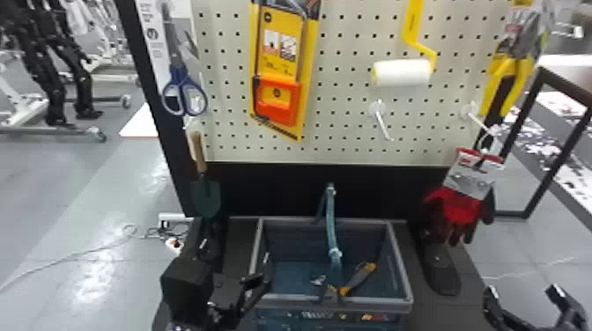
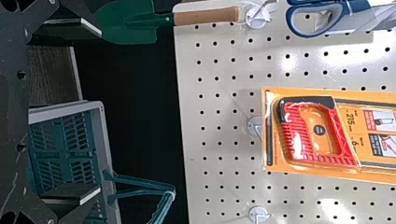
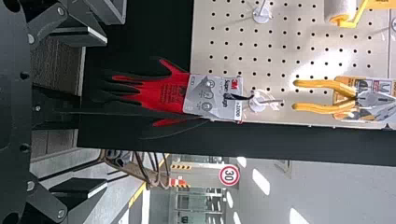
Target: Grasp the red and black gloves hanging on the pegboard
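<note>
Gloves (image 1: 458, 211) hang from a hook (image 1: 478, 121) at the lower right corner of the pegboard (image 1: 343, 110), card (image 1: 473, 171) up, fingers pointing down, long axis vertical. I judge them light, soft and floppy, so I'd pinch the red palm below the stiff card. My right gripper (image 1: 522, 299) sits low, well short of them, fingers spread. The left gripper (image 1: 253, 286), also spread, is parked by the left rim of the basket (image 1: 282, 303).

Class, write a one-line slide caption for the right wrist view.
Open right gripper facing the red and black gloves hanging on the pegboard, yellow-handled pliers hung higher up.
</note>
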You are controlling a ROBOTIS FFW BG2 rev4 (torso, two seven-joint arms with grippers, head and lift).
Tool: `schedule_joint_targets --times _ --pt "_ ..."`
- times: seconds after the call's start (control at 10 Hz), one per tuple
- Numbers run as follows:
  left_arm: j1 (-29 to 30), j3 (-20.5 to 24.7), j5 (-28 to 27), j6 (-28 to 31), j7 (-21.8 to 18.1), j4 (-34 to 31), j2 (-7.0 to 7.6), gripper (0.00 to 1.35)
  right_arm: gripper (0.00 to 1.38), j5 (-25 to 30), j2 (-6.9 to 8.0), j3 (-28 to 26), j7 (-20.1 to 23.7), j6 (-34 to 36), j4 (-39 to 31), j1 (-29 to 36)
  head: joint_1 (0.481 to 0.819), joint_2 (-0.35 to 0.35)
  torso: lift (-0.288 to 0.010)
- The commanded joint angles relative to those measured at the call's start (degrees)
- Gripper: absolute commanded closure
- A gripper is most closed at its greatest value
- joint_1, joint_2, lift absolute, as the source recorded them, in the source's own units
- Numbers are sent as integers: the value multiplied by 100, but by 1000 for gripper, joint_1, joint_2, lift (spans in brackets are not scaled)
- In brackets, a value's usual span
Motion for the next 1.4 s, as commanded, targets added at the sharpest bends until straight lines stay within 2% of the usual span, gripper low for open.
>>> schedule_joint_targets --times 0.0,0.4,0.6,0.7,0.9,1.0,1.1,1.2,1.3 --pt "5 4 0 -1 0 0 0 139 223 28 23 0 -23 12 -17 0 549 0 -100" --pt "5 4 0 8 0 0 0 139 223 54 23 0 -40 126 -96 0 549 0 -100" --pt "14 4 9 8 0 0 0 139 208 -25 23 -9 -32 513 -211 -88 549 0 -100" --pt "5 4 9 17 0 0 9 139 199 -218 -53 -9 48 794 -219 -211 549 0 -100" --pt "14 4 9 17 0 0 9 139 199 -587 -633 -9 812 1515 -35 -686 549 0 -100" --pt "5 4 9 26 0 0 9 139 199 -578 -870 -53 1269 1813 27 -967 549 0 -100" --pt "5 4 9 26 0 0 9 139 197 -526 -984 -185 1647 2095 97 -1230 549 0 -100" --pt "-4 4 9 26 0 0 9 139 191 -473 -993 -378 2034 2385 229 -1521 549 0 -100" --pt "5 4 9 34 0 0 9 139 188 -499 -1151 -440 2236 2587 387 -1775 549 0 -100"
